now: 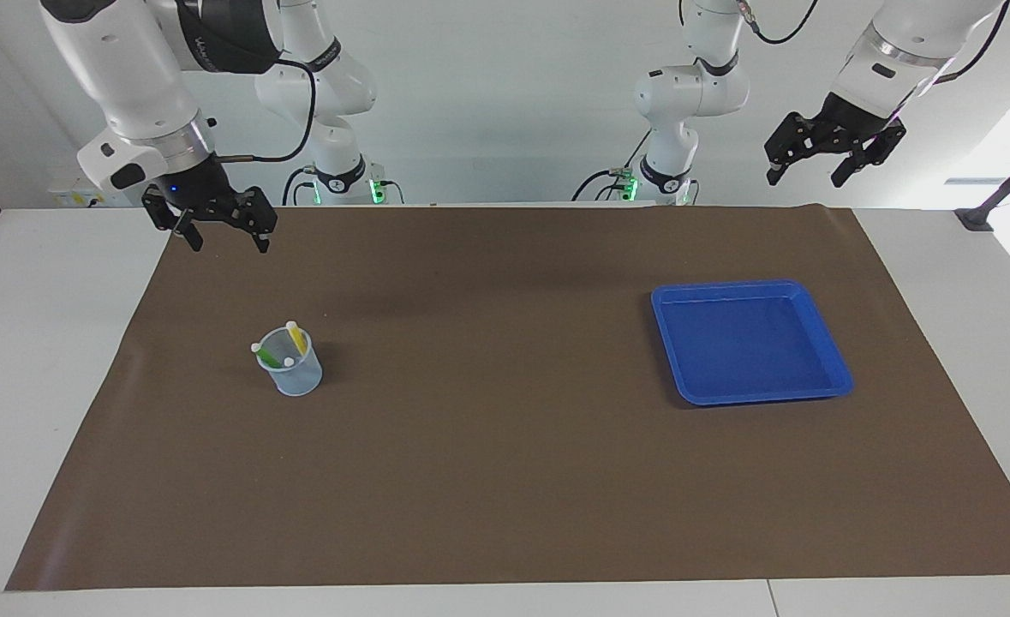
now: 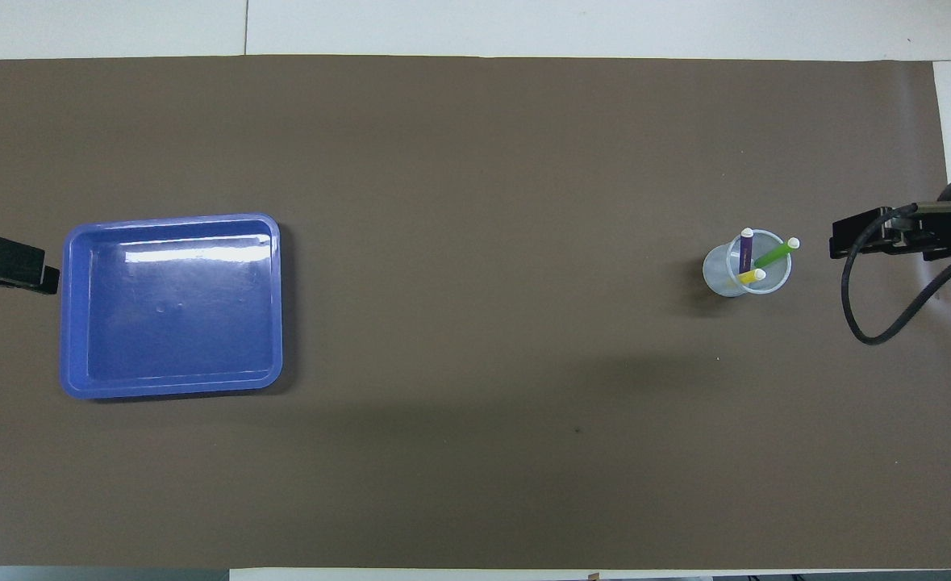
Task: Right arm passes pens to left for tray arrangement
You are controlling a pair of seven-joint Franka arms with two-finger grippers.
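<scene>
Both arms are cut off at the top of the facing view, and from overhead only a dark sliver of each gripper pokes in at the picture's edges. The right gripper (image 1: 224, 235) hangs in the air over the mat at the right arm's end, its fingers spread and holding nothing. The left gripper (image 1: 815, 168) is raised past the mat's edge at the other end, also spread wide and empty.

The three pens (image 2: 757, 260) stand tilted in the cup (image 1: 295, 370) at the right arm's end of the mat. From overhead all three read clearly – purple (image 2: 745, 248), green (image 2: 773, 256), yellow (image 2: 752, 277) – but in the facing view the purple one is hard to make out through the cup's pale wall; only the yellow (image 1: 298, 338) and the green (image 1: 268, 357) show plainly.

The tray (image 1: 828, 336) lies flat toward the left arm's end, well apart from the cup. Overhead glare washes over its floor – the facing view shows it plain blue.
</scene>
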